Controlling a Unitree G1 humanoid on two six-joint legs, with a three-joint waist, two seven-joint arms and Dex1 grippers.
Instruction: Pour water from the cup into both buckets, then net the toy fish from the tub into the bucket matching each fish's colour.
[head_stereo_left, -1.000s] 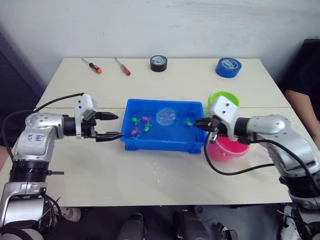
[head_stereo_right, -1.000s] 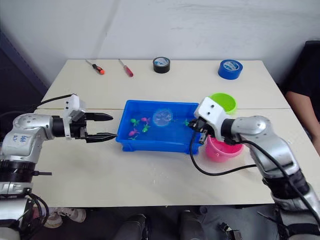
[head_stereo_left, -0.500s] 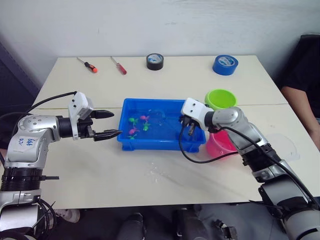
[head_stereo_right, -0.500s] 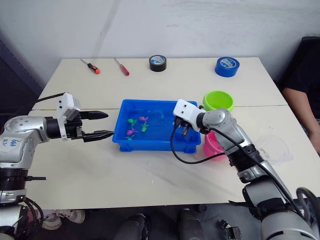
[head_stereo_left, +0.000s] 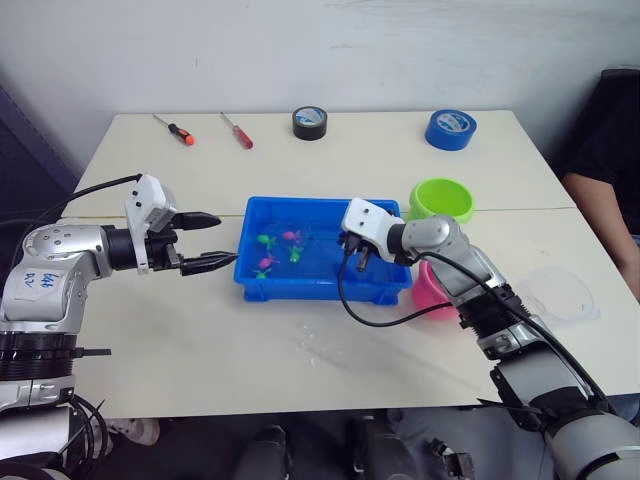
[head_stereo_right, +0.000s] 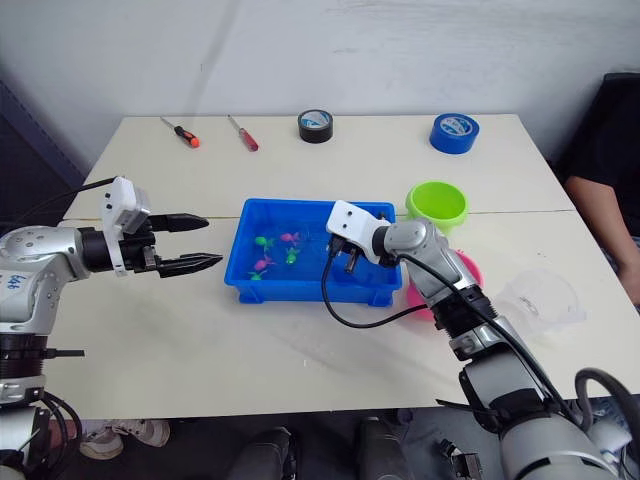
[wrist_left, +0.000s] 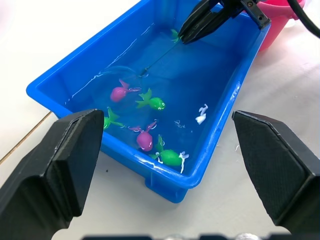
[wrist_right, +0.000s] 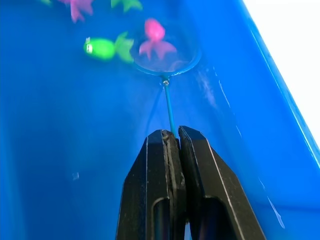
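The right pincer (wrist_right: 172, 137) is reaching over the blue tub (head_stereo_left: 262, 289) in the middle of the tabletop (head_stereo_left: 200, 340), its two black fingers clenched on the thin handle of the net (wrist_right: 166, 60). The net's hoop is lying in the water at the far side of the tub, and in the right wrist view a pink fish (wrist_right: 155, 37) is sitting within the hoop's ring, though whether it is resting on the mesh or floating above it cannot be told. A green fish (wrist_right: 102, 48) is floating just beside the hoop.

The left pincer (head_stereo_left: 208, 240) is hovering above the tabletop just beside the tub's left end, its fingers spread apart and holding nothing. Its wrist view is showing more fish scattered in the tub: a magenta one (wrist_left: 121, 92), a green one (wrist_left: 152, 101) next to it, another magenta one (wrist_left: 145, 140) and a green one (wrist_left: 168, 156) close to the near wall.

The green bucket (head_stereo_left: 441, 198) is standing to the right of the tub's far corner, and the pink bucket (head_stereo_left: 432, 288) is sitting nearer, partly hidden behind the right arm. The clear cup (head_stereo_left: 558, 294) is standing near the tabletop's right edge, well apart from the tub.

Along the far edge are lying two screwdrivers (head_stereo_left: 172, 129), a black tape roll (head_stereo_left: 311, 122) and a blue tape roll (head_stereo_left: 450, 129).
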